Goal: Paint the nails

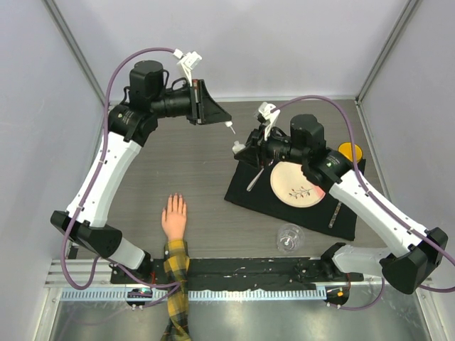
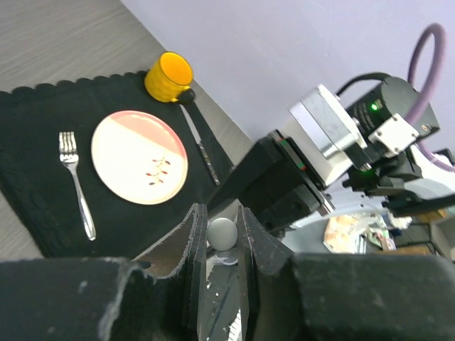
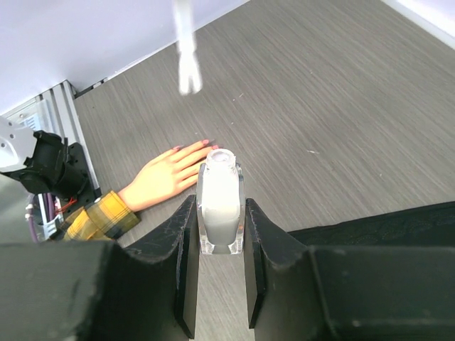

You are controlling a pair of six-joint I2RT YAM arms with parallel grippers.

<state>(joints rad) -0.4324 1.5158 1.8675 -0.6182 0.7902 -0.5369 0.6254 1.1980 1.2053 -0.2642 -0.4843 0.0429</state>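
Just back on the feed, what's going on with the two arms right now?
The right gripper is shut on an open polish bottle, held off the table. The left gripper grips the brush cap, and the brush hangs in the air a little way from the bottle. The fake hand lies flat on the table, off to the side of both arms, and the brush is nowhere near its nails.

Table (image 1: pixel 178 163): grey woodgrain. Walls (image 1: pixel 284 42): pale lilac. Placemat (image 1: pixel 242 197): black. Plate (image 1: pixel 288 177): cream, pink wedge, dark leaf sprig. Mug (image 1: pixel 350 151): orange-yellow. Fork (image 2: pixel 75 181), knife (image 2: pixel 201 145): silver. Fake hand (image 1: pixel 173 217): peach, nails (image 3: pixel 207 143) pinkish. Sleeve (image 1: pixel 176 273): yellow/black plaid. Bottle (image 3: pixel 219 202): milky white. Brush cap (image 2: pixel 222 232): white. Arms (image 1: pixel 106 174): white, black joints. Cables (image 2: pixel 425 60): purple.
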